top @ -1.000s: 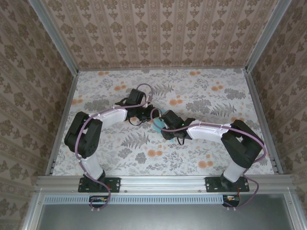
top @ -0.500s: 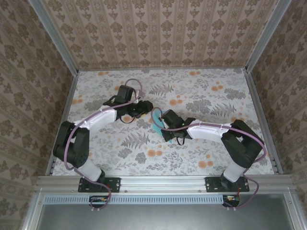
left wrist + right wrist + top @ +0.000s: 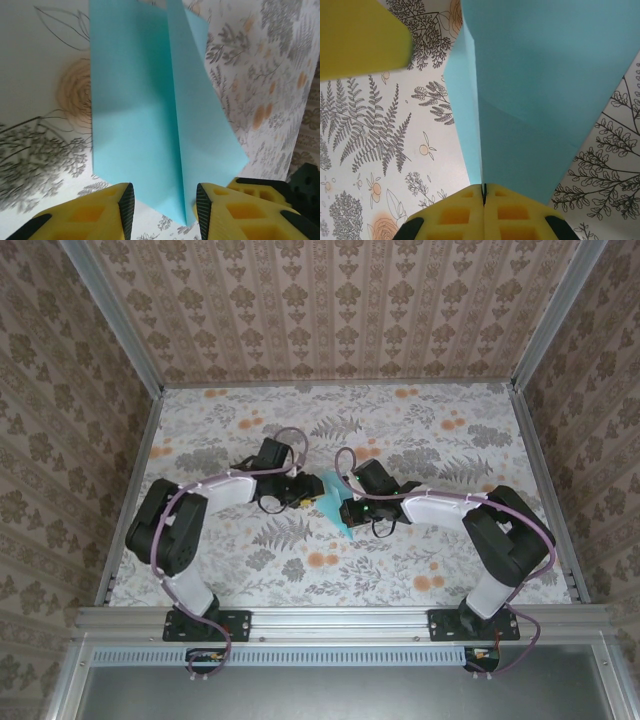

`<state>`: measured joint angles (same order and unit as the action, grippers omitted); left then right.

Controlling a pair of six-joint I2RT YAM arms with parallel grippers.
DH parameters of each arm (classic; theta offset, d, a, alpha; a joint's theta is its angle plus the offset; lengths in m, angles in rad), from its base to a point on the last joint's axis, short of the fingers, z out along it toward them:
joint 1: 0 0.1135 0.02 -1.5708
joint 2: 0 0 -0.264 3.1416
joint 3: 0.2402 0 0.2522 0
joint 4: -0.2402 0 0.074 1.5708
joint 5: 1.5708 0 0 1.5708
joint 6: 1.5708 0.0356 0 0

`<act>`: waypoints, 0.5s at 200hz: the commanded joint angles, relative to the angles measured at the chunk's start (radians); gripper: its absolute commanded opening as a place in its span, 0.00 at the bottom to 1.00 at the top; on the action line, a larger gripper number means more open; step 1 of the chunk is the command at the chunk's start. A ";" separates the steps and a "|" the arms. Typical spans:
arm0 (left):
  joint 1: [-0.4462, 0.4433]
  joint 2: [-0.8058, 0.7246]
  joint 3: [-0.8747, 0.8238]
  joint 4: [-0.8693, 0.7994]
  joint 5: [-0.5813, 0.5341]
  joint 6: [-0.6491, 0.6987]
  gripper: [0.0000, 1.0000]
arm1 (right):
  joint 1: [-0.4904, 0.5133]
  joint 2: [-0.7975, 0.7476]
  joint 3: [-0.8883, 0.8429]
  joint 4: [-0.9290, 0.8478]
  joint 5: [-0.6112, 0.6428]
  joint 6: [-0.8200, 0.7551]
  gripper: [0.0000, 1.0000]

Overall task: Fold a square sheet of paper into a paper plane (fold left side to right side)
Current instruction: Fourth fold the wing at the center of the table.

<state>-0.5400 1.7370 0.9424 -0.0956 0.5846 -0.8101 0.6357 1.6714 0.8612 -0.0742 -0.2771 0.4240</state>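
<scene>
As the left end effector (image 3: pixel 162 202) returns, apart, the right end effector (image 3: pixel 483 192) clamps the cyan paper (image 3: pixel 545 90); the bench (image 3: pixel 430 425) lies open toward 12 o'clock.

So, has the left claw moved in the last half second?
Yes. The left claw has moved away from the table's far edge, nearer the blue paper.

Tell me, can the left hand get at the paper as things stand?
Probably yes: the paper lies between the open fingers of the left hand, nothing in the way; the right hand pinches another edge.
</scene>
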 commanded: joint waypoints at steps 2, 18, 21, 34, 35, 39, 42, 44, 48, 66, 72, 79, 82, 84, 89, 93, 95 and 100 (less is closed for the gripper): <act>-0.021 0.045 0.051 0.054 0.031 -0.032 0.41 | -0.012 0.004 -0.023 0.037 -0.062 0.031 0.05; -0.032 0.072 0.067 0.061 0.034 -0.038 0.42 | -0.018 0.005 -0.029 0.046 -0.074 0.036 0.05; -0.033 0.077 0.069 0.062 0.034 -0.038 0.42 | -0.019 0.007 -0.030 0.047 -0.076 0.038 0.05; -0.038 0.093 0.078 0.067 0.032 -0.041 0.42 | -0.023 0.011 -0.033 0.051 -0.083 0.041 0.05; -0.038 0.095 0.080 0.068 0.032 -0.041 0.42 | -0.024 0.011 -0.033 0.051 -0.084 0.042 0.05; -0.038 0.100 0.083 0.067 0.031 -0.041 0.42 | -0.025 0.012 -0.034 0.053 -0.086 0.044 0.05; -0.040 0.103 0.086 0.068 0.030 -0.042 0.42 | -0.026 0.014 -0.034 0.054 -0.089 0.044 0.05; -0.040 0.105 0.087 0.068 0.030 -0.043 0.42 | -0.027 0.015 -0.034 0.054 -0.090 0.046 0.05; -0.041 0.111 0.090 0.069 0.031 -0.042 0.42 | -0.028 0.017 -0.036 0.057 -0.093 0.047 0.05; -0.046 0.131 0.098 0.073 0.024 -0.051 0.42 | -0.035 0.022 -0.035 0.055 -0.103 0.054 0.05; -0.047 0.138 0.099 0.077 0.024 -0.055 0.42 | -0.037 0.025 -0.034 0.053 -0.106 0.056 0.05; -0.049 0.147 0.102 0.078 0.024 -0.058 0.42 | -0.040 0.028 -0.033 0.056 -0.111 0.059 0.05; -0.049 0.148 0.105 0.078 0.024 -0.059 0.42 | -0.042 0.028 -0.033 0.057 -0.114 0.061 0.06; -0.049 0.151 0.105 0.078 0.024 -0.060 0.42 | -0.042 0.029 -0.033 0.056 -0.116 0.062 0.06; -0.050 0.156 0.105 0.080 0.024 -0.061 0.43 | -0.044 0.033 -0.031 0.055 -0.120 0.064 0.06; -0.051 0.160 0.106 0.079 0.023 -0.062 0.43 | -0.045 0.035 -0.030 0.054 -0.123 0.065 0.06; -0.051 0.161 0.107 0.080 0.024 -0.063 0.42 | -0.046 0.037 -0.030 0.055 -0.124 0.065 0.06; -0.051 0.166 0.109 0.079 0.023 -0.064 0.43 | -0.048 0.040 -0.028 0.054 -0.127 0.065 0.06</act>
<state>-0.5827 1.8732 1.0229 -0.0284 0.5991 -0.8467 0.5983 1.6852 0.8364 -0.0292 -0.3618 0.4690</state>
